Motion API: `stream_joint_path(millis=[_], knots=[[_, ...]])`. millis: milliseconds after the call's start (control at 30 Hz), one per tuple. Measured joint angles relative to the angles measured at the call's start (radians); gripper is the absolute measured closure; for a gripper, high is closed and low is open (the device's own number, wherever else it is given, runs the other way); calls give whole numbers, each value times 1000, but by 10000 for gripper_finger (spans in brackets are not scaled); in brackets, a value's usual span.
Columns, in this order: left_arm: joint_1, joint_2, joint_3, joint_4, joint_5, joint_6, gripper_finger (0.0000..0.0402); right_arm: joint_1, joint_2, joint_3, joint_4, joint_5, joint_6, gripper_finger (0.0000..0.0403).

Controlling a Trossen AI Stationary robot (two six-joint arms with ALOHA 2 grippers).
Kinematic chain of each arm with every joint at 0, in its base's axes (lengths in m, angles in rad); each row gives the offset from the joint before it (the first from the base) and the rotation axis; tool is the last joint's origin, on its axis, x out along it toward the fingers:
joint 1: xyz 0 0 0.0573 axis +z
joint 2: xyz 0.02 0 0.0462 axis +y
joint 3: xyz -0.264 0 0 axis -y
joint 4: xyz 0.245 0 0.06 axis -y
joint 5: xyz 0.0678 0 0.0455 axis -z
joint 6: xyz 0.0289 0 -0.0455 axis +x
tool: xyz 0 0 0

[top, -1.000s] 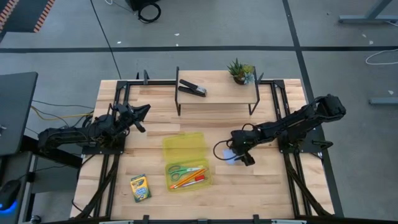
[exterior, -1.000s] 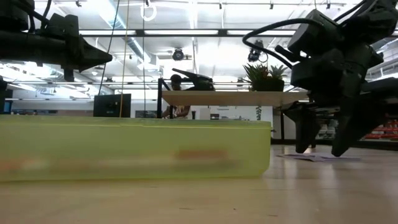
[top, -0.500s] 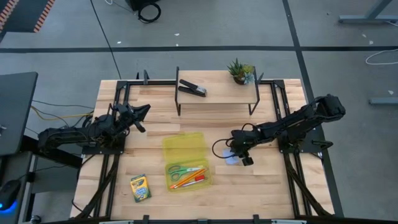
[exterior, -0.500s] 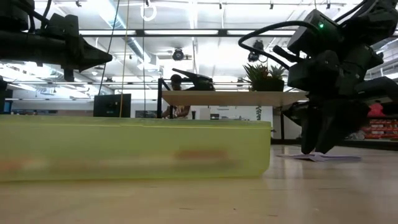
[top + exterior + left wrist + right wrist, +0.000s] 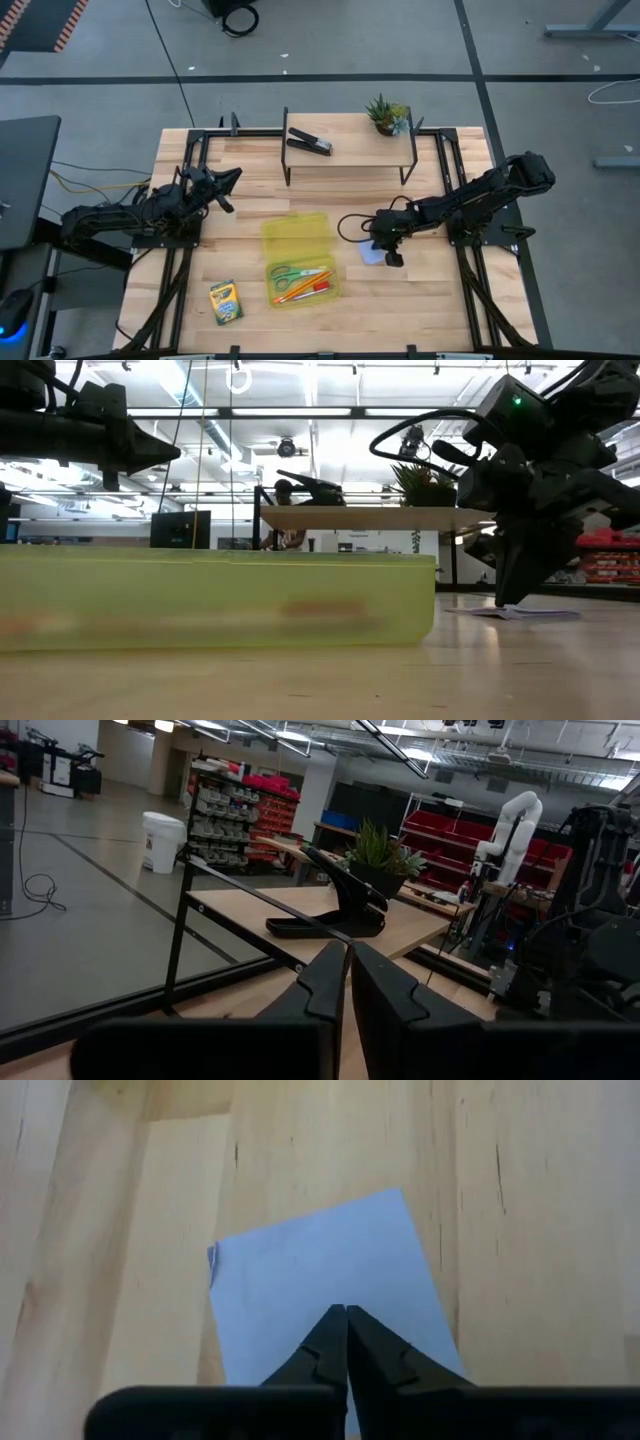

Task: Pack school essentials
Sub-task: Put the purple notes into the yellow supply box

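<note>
Evidently the note pad is the step in hand: low in the frame lies the crayon box (image 5: 225,302); just above, scissors (image 5: 289,274) sit in the yellow case (image 5: 297,237); right of centre, the right gripper (image 5: 384,252), clenched empty, presses its tips on the pale-blue note pad (image 5: 371,254); next it must part and pinch an edge; the left gripper (image 5: 227,184) waits clenched at left.

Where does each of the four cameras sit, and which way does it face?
High view: overhead, straight down on the table and both arms.
Low view: table height, level past the yellow case; right gripper on the note pad.
Left wrist view: toward the stapler on the shelf; own jaws shut.
Right wrist view: down on the note pad; own jaws shut.
Shared: the stapler shows in the high, low and left wrist views.
</note>
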Motion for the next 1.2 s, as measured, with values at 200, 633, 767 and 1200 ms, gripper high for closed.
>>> stream_joint_path(millis=[200,633,767,1200], knots=[[0,0,0,0,0,0,365,0,0,4,-5,-56,-5,392],[0,0,0,0,0,0,374,114,0,148,-24,-11,-228,332],[0,0,0,0,0,0,369,119,5,125,-25,10,-208,270],[0,0,0,0,0,0,373,188,5,9,179,103,-326,190]])
